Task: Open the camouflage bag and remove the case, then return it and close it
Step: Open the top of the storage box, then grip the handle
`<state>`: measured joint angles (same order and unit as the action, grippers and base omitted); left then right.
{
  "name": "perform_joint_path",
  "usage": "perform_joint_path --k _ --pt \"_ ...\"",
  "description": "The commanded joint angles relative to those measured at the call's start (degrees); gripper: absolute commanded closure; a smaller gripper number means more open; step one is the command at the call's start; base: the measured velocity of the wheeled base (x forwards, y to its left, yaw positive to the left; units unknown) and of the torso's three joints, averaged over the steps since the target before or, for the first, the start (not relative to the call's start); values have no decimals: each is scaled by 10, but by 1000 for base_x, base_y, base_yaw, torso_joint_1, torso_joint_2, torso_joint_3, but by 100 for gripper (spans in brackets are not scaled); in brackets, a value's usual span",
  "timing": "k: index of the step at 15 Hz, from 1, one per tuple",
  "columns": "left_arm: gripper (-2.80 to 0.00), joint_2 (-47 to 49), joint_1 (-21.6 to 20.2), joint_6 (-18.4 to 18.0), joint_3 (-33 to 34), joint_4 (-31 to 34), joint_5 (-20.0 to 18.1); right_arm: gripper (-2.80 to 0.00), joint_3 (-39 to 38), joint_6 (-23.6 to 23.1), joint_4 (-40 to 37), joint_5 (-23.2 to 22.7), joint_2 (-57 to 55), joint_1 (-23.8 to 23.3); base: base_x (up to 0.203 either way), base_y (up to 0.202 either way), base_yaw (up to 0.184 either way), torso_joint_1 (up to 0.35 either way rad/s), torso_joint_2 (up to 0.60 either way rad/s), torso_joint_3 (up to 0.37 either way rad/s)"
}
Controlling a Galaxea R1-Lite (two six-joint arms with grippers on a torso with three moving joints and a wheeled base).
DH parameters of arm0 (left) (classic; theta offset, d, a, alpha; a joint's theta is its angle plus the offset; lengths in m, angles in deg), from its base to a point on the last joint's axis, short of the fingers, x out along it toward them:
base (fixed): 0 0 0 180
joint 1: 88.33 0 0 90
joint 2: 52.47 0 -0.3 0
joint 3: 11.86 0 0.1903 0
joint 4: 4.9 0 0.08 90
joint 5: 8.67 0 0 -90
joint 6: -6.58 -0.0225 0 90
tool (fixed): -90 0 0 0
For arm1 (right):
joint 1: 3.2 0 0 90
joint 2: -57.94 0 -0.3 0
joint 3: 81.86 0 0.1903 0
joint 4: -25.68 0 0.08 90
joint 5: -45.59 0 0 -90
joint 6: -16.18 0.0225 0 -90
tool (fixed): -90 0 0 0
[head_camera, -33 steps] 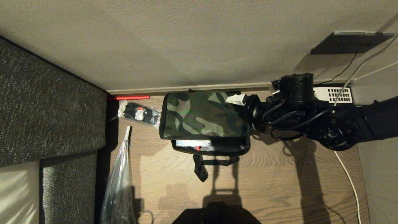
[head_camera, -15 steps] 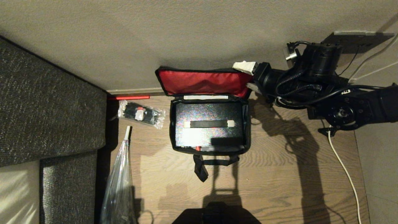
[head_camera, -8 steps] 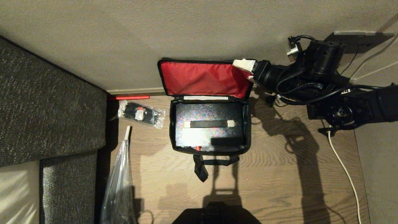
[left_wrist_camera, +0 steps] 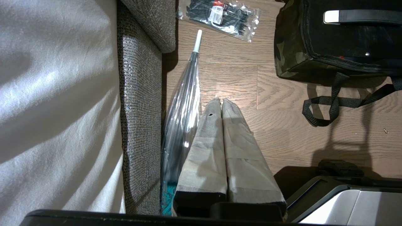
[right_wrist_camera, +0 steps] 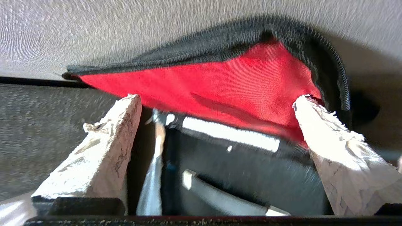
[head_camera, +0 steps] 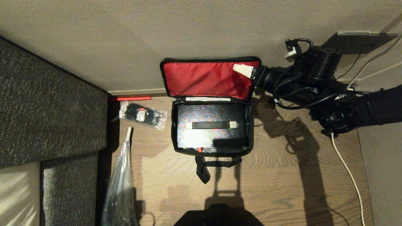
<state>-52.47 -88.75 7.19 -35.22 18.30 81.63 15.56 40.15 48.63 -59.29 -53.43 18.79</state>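
Camouflage bag (head_camera: 211, 125): lid now swung fully back against wall, case (head_camera: 210, 125) exposed. My right end effector (head_camera: 246, 71) wide open, empty; extraction next.

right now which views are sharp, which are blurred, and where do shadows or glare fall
Head view: sharp but dim; the arm's shadow crosses the floor, glare speckles the case. Right wrist view: smeared around the red lid lining. Left wrist view: crisp, bright sheen on the pale cushion.

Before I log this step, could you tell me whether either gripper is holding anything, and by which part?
Nothing is held. The right gripper stands open at the camouflage bag's raised red lid; the left gripper is shut on nothing.
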Motion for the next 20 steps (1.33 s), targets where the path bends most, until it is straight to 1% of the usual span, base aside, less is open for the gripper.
perform_joint_path --k 1,3,6,8,9,11,12,14,17,18,20 --pt "0 0 0 0 1 0 0 -280 -5 -10 24 1 -11 0 0 0 0 0 0 0" --pt "0 0 0 0 1 0 0 -280 -3 -12 35 4 -15 -4 0 0 0 0 0 0" --pt "0 0 0 0 1 0 0 -280 -11 -16 23 4 -4 -5 0 0 0 0 0 0" --pt "0 0 0 0 1 0 0 -280 -45 -18 -25 4 32 -5 0 0 0 0 0 0" --pt "0 0 0 0 1 0 0 -280 -63 -21 -70 3 57 -4 0 0 0 0 0 0" --pt "0 0 0 0 1 0 0 -280 -89 -22 -185 3 101 -3 0 0 0 0 0 0" --pt "0 0 0 0 1 0 0 -280 -103 -21 -218 3 116 -3 0 0 0 0 0 0" --pt "0 0 0 0 1 0 0 -280 -135 -18 -240 4 133 -2 0 0 0 0 0 0" --pt "0 0 0 0 1 0 0 -280 -204 -20 -238 3 158 -3 0 0 0 0 0 0" --pt "0 0 0 0 1 0 0 0 -230 -22 -239 3 171 -3 0 0 0 0 0 0" --pt "0 0 0 0 1 0 0 0 -281 -38 -244 5 207 -5 0 0 0 0 0 0"
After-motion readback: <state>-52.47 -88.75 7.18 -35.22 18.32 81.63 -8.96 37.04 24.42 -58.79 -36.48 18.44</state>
